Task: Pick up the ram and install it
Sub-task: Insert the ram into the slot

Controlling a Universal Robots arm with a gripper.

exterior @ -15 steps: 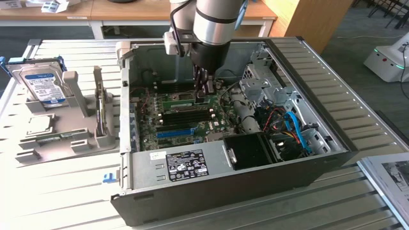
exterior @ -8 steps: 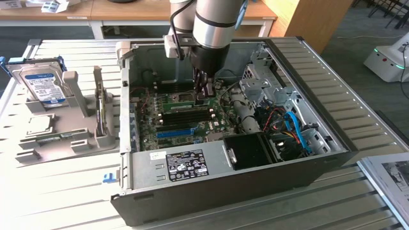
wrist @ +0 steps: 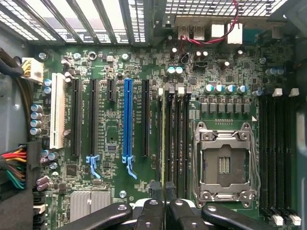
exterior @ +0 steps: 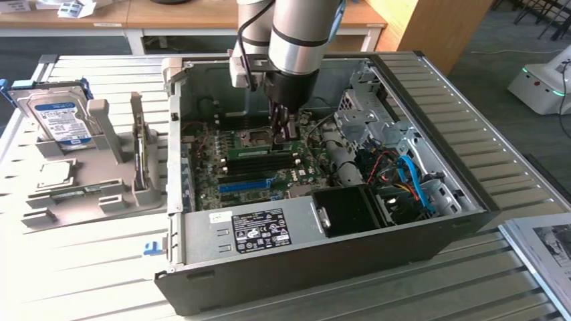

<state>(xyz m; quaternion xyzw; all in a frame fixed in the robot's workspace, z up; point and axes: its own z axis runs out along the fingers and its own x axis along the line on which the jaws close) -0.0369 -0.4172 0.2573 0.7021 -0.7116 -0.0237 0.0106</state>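
Gripper (exterior: 283, 136) fingers pinched together on the ram (wrist: 163, 143), held edge-down; its long axis runs parallel to the black memory slots (wrist: 178, 143) directly beneath, beside the CPU socket (wrist: 225, 160)

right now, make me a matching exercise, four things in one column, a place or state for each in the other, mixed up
1 hard drive
2 long blue slot
3 claw
4 processor socket

a shut on the ram, inside the case
b empty, framed in metal
c standing on the grey stand outside the case
d between black slots on the motherboard

Pairs: 1-c, 2-d, 3-a, 4-b
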